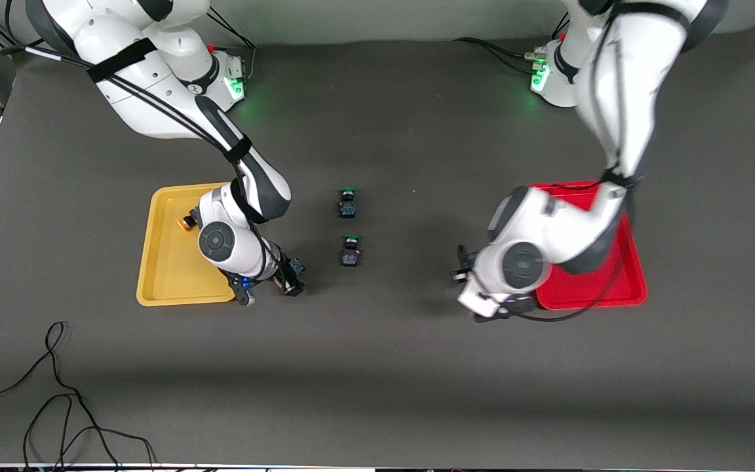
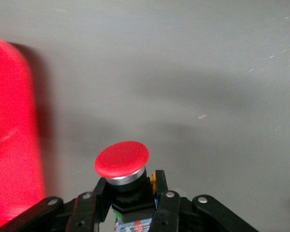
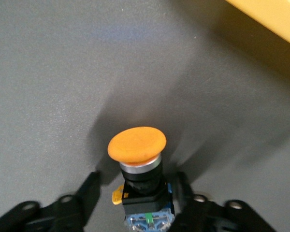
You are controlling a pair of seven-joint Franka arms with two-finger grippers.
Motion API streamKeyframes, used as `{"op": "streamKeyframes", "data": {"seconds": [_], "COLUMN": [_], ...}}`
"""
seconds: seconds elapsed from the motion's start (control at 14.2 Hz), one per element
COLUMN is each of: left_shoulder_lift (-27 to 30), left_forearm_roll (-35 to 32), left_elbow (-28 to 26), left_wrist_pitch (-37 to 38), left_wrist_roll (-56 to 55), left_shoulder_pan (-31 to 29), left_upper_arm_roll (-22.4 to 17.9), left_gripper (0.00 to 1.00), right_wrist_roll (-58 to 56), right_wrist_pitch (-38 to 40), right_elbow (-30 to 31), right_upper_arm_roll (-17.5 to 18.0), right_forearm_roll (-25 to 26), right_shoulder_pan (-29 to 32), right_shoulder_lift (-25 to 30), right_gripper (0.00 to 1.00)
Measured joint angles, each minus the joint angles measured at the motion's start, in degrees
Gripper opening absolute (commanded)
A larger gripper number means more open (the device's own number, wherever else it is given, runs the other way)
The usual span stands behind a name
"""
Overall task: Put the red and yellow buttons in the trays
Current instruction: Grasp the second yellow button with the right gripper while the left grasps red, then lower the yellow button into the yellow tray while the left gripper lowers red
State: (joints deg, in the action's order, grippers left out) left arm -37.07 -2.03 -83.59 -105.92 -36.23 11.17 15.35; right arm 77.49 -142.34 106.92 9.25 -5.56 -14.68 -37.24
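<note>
Left hand [image 2: 128,210] round red button [image 2: 122,159] (beside red tray [image 2: 12,145])

An orange-capped button [image 3: 137,144] lies on its side between the right gripper's [image 3: 141,193] jaws (yellow tray [image 3: 275,17] nearby).

Open mat through the middle and along the camera-side edge; both trays crowded by the arms.

Two green-capped switches [image 1: 348,203] [image 1: 350,251] stand in line at the desk's centre, with bare lanes on either side between them and the trays. The right gripper [image 1: 272,282], closing on a yellow-capped button [image 3: 137,145], hangs over the mat just beside the yellow tray's [image 1: 161,262] camera-side corner, its wrist covering part of that tray, where another yellow-capped button [image 1: 186,222] lies. The left gripper [image 1: 466,272], clamped on a red-capped button [image 2: 122,158], hangs just beside the red tray [image 1: 613,288], much of it under the forearm. A loose cable [image 1: 56,400] (thin, looping) clutters the camera-side corner at the right arm's end.
</note>
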Motion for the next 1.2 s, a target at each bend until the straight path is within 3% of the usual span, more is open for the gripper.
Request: {"op": "streamKeyframes", "data": {"seconds": [0.14, 0.35, 0.49, 0.7, 0.77, 0.92, 1.06, 1.2], "left_shoulder_lift": [4.11, 7.26, 7.39, 6.62, 6.2, 4.95, 4.31, 5.55], "left_forearm_roll": [0.7, 0.25, -2.22, -6.67, -7.83, -9.51, -10.98, -11.03], "left_elbow": [-1.5, -6.19, -10.15, -18.95, -21.6, -24.78, -24.99, -22.67], "left_wrist_pitch": [6.75, 9.01, 6.28, -6.44, -10.52, -15.62, -16.02, -11.31], "left_wrist_roll": [8.14, 22.69, 32.3, 40.37, 41.02, 41.31, 41.79, 43.79], "left_shoulder_pan": [-4.8, -13.38, -19.62, -26.2, -27.01, -27.33, -27.3, -27.31], "left_upper_arm_roll": [-0.07, -0.31, -0.47, -0.59, -0.58, -0.5, -0.12, -0.02], "left_gripper": [0.0, 0.0, 0.0, 0.01, 0.15, 1.0, 1.0, 1.0], "right_wrist_roll": [0.02, 0.03, 0.03, -1.77, -4.17, -11.46, -20.67, -28.16], "right_wrist_pitch": [-0.16, -0.4, 0.74, 9.87, 13.97, 21.54, 23.95, 19.72], "right_elbow": [0.07, 0.02, -0.16, -0.92, -1.04, -0.81, 2.02, 8.32], "right_upper_arm_roll": [0.01, 0.02, 0.01, -0.17, -0.42, -2.32, -6.97, -10.89], "right_forearm_roll": [0.0, 0.0, 0.05, 0.46, 0.54, 0.62, 0.61, 0.59], "right_shoulder_pan": [0.0, 0.02, 0.07, 1.53, 2.65, 5.29, 6.41, 6.83], "right_shoulder_lift": [0.12, 0.36, 1.76, 8.27, 11.1, 16.55, 20.36, 22.2], "right_gripper": [0.23, 0.23, 0.23, 0.23, 0.23, 0.23, 0.23, 0.23]}}
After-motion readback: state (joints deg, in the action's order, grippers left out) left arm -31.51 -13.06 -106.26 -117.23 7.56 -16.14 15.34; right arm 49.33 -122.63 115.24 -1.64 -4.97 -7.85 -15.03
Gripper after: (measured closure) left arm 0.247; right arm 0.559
